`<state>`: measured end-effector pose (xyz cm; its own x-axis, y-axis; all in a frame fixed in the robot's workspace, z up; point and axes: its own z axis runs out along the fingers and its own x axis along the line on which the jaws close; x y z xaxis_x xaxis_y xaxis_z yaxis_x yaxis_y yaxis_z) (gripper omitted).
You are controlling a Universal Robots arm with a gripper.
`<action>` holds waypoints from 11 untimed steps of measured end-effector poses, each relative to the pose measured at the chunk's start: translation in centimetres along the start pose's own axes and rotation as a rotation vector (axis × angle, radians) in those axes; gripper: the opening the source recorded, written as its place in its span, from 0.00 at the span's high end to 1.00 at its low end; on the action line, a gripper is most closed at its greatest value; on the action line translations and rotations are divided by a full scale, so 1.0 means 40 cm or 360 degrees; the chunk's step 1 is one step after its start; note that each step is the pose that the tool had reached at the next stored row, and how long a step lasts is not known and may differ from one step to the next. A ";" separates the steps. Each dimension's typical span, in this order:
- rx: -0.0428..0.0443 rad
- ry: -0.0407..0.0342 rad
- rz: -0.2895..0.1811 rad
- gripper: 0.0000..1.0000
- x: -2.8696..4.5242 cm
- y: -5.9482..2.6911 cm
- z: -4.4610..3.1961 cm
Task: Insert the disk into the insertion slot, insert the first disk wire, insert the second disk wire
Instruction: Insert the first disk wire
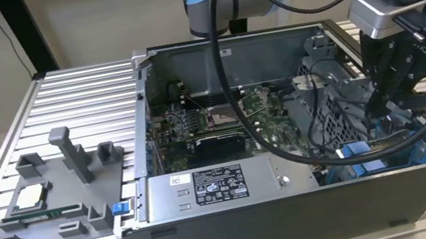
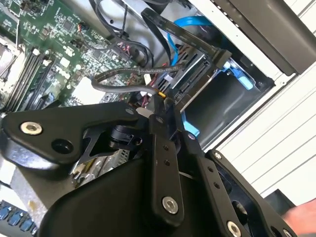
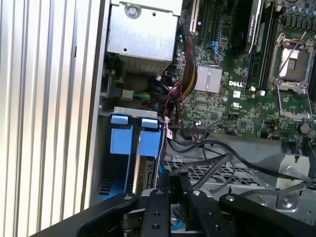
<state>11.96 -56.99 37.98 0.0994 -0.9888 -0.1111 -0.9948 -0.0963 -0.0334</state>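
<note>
Where the gripper (image 1: pixel 386 107) dips into the open case (image 1: pixel 300 222), at the case's end on the exterior view's right, its fingers (image 2: pixel 163 143) are pressed nearly together on the end of a grey wire (image 2: pixel 116 83), as far as the second wrist view shows. Just past the tips, the disk (image 3: pixel 146 169) sits in the slot (image 3: pixel 132 110) at the case's corner, with blue tabs at its edge. Toward the case's middle lies the motherboard (image 1: pixel 221 115). Outside the case, on the exterior view's left, a grey tray (image 1: pixel 53 198) rests on the ribbed table (image 1: pixel 70 94).
</note>
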 end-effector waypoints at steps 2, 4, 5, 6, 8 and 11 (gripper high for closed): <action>-0.0002 0.0005 0.0003 1.00 0.005 -0.001 -0.001; -0.0006 0.0010 0.0007 1.00 0.008 -0.002 -0.001; -0.0011 0.0013 0.0008 1.00 0.009 -0.003 -0.001; -0.0016 0.0016 0.0010 1.00 0.011 -0.004 -0.001; -0.0030 0.0021 0.0013 1.00 0.013 -0.009 -0.001; -0.0057 0.0024 0.0016 1.00 0.014 -0.018 0.001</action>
<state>12.72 -57.48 37.89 0.0892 -0.9914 -0.0960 -0.9959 -0.0899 0.0030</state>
